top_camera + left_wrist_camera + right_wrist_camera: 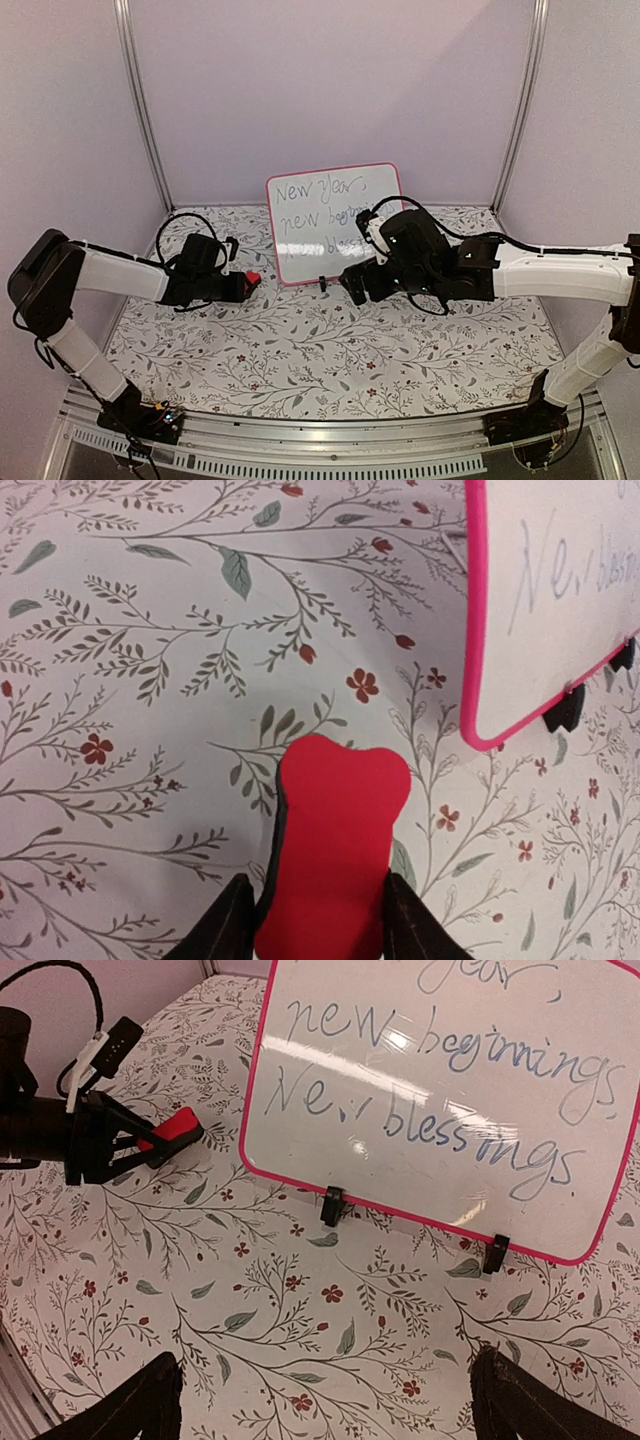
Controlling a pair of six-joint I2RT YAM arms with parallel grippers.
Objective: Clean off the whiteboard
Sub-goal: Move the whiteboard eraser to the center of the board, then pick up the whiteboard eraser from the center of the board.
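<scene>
The whiteboard stands upright at the back centre on black clip feet, pink-rimmed, with dark handwriting on it. It also shows in the right wrist view and at the right edge of the left wrist view. My left gripper is shut on a small red eraser, held just above the table to the left of the board; the eraser also shows in the right wrist view. My right gripper is open and empty, well above the table in front of the board's lower right part.
A floral-patterned cloth covers the table. Grey walls and metal posts close in the back and sides. The left arm's wrist and cable show at the left of the right wrist view.
</scene>
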